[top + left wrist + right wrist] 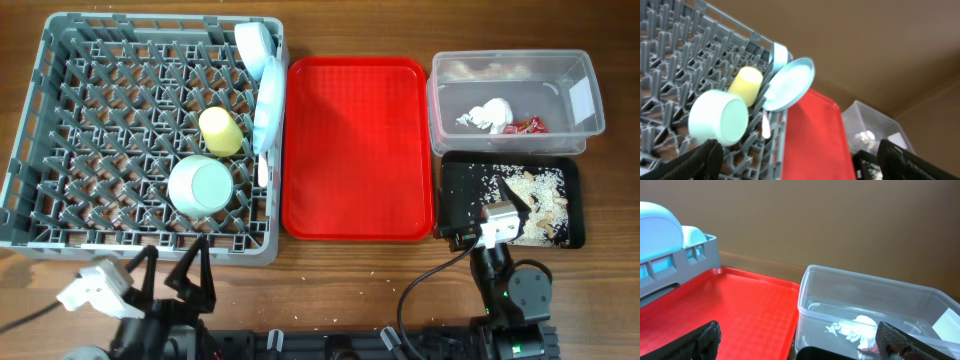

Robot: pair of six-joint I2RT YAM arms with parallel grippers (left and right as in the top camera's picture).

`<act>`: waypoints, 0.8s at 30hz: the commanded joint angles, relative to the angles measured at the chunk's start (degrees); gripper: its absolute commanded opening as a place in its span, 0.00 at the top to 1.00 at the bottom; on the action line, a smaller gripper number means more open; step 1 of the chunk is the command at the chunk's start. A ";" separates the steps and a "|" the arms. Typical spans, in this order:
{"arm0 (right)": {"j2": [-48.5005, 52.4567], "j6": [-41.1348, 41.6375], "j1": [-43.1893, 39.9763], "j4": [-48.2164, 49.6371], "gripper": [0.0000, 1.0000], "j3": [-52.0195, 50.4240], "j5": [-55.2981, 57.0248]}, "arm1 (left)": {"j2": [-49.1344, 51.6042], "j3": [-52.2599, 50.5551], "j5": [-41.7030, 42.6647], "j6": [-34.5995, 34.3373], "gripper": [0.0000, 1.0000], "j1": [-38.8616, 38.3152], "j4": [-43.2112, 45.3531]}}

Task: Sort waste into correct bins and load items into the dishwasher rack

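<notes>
The grey dishwasher rack [60, 100] holds a yellow cup [221, 130], an upturned pale blue bowl [200, 186], a plate [268, 105] standing on edge, a second bowl [254, 45] and a white utensil [766, 127]. A crumpled napkin [487, 116] and a red wrapper [525, 126] lie in the clear tub [515, 62]. Rice scraps [540, 195] lie in the black tray [572, 170]. My left gripper [172, 272] is open and empty at the rack's front edge. My right gripper [802, 342] is open and empty over the black tray's near end, facing the tub [840, 295].
A flat red serving tray [355, 150] lies bare between the rack and the bins. The wooden table in front of it is bare. Both arm bases stand at the table's front edge.
</notes>
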 commanded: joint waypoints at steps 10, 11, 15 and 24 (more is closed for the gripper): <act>-0.42 -0.74 -0.33 0.15 0.00 -0.07 -0.92 | -4.09 -40.39 -0.17 0.70 0.00 1.55 74.82; -0.42 -0.74 -0.33 0.15 0.00 -0.07 -0.90 | -4.09 -41.70 -0.72 0.72 0.00 1.55 74.71; -0.42 -0.74 -0.33 0.15 0.00 -0.07 -0.90 | -4.09 -44.68 -4.44 0.72 0.00 1.55 68.30; -0.42 -0.74 -0.33 0.15 0.00 -0.07 -0.90 | -4.11 -45.83 -8.87 14.62 0.00 0.63 50.42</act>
